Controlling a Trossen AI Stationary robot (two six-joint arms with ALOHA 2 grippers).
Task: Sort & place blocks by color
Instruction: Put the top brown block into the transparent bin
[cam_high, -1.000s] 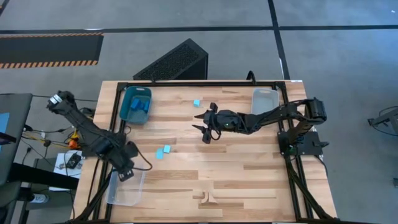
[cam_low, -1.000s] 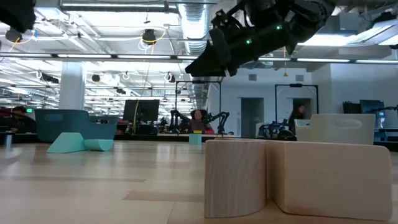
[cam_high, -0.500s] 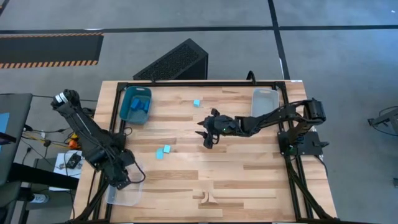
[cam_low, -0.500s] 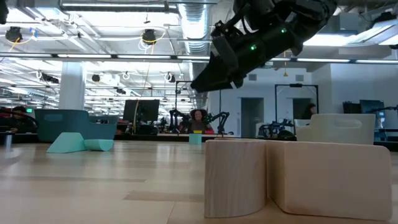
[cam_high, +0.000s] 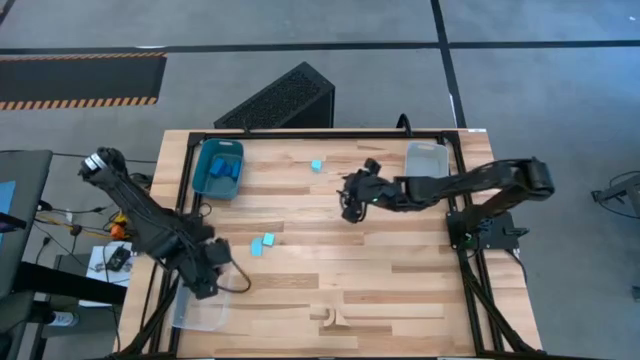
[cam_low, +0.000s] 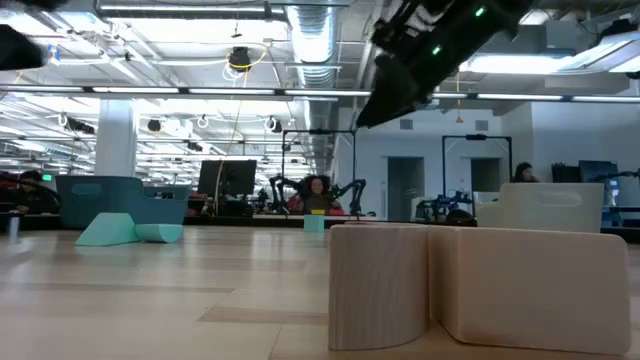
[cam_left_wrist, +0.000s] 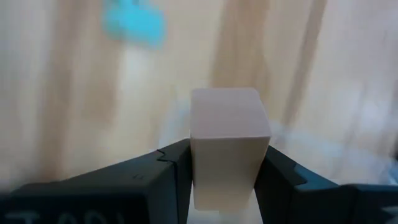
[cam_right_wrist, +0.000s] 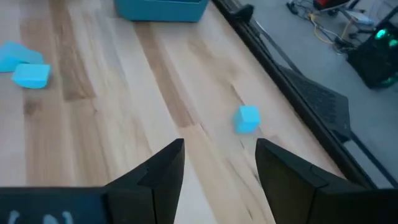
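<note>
Pale bare-wood block (cam_left_wrist: 229, 140) is sitting clamped in your left tool (cam_left_wrist: 224, 171) (over a clear tray's edge); your right tool (cam_right_wrist: 217, 168) is hovering, fingers apart.

L gripper (cam_left_wrist: 224, 177) clamped, R gripper (cam_right_wrist: 214, 165) open.

Wood table (cam_high: 400, 270): blue tray (cam_high: 218, 168), two clear trays (cam_high: 428, 160), turquoise blocks (cam_high: 262, 243), bare-wood blocks (cam_low: 480, 285).

The table (cam_high: 380, 270) is smooth light wood planks. The held block (cam_left_wrist: 229, 140) is pale bare wood. The blue tray (cam_high: 203, 170) looks like shiny plastic.
</note>
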